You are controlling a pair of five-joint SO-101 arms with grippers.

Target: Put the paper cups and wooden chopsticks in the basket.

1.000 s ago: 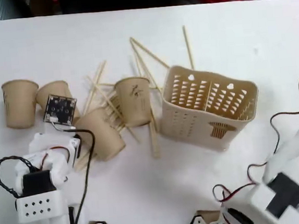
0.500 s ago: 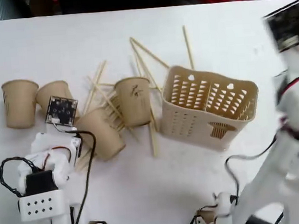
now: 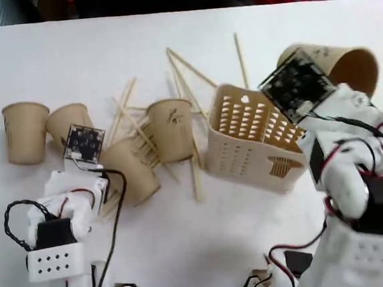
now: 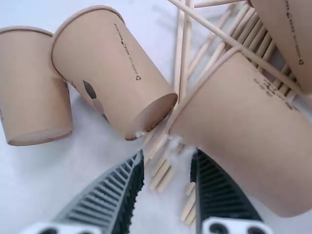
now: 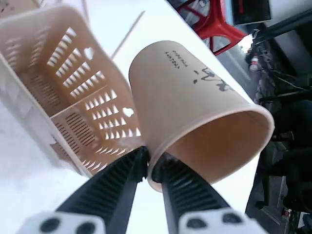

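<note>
- The right tool (image 5: 152, 165) is pinched tight on the rim of one paper cup (image 5: 195, 107). One finger is inside the mouth and one is outside.
- That cup is up in the air and tipped on its side. It is close by the far end of the basket (image 3: 243, 156).
- The left tool (image 4: 165, 163) is open and holds nothing. It hangs low over some chopsticks (image 4: 168, 168) that lie between two cups.
- The other cups (image 3: 24, 131) sit on the tabletop (image 3: 186, 241), left of the basket, with sticks all around them.
- I think a paper cup is very light and thin, so it will squash if squeezed hard. A soft pinch on the rim looks like the best place to hold it.
- The sticks look thin, stiff and smooth, so they may roll or slip away.
- It seems best to grab a stick near its middle, so it does not tip.
- Some sticks lie crossed and some lie under cups, so one may drag others along.
</note>
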